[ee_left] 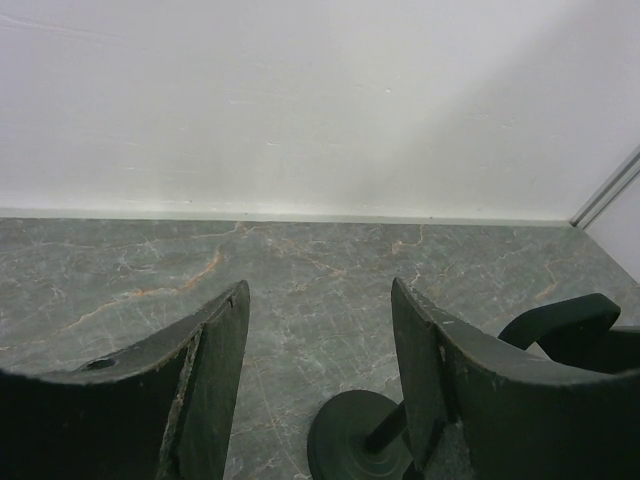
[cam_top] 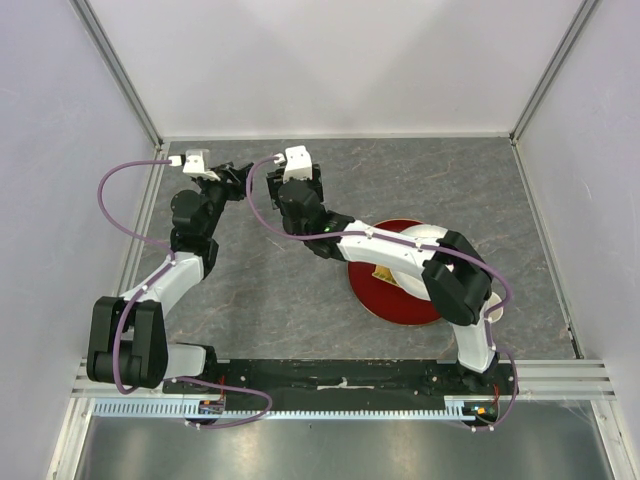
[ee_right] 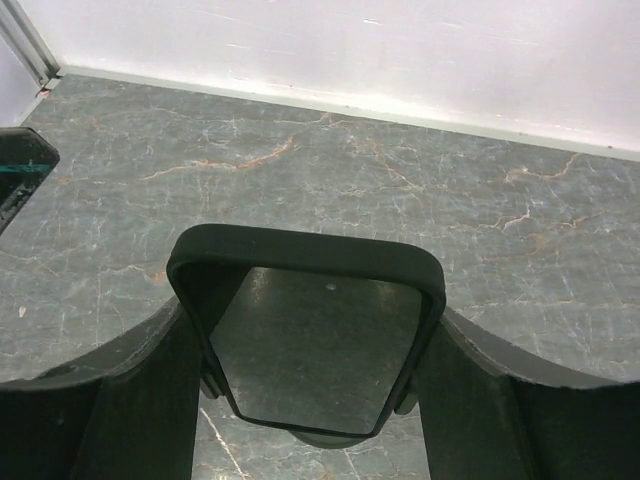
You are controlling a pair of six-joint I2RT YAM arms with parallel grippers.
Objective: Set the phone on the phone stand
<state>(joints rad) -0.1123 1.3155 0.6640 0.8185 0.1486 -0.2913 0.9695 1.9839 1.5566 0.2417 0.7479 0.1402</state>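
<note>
The black disc-based phone stand is tilted between the jaws of the right gripper, over the far part of the grey marbled counter. Whether those jaws pinch it, I cannot tell. The jaws of the left gripper are spread. Nothing sits between them.

The phone stand sits tilted between the two fingers over the marbled table.
</note>
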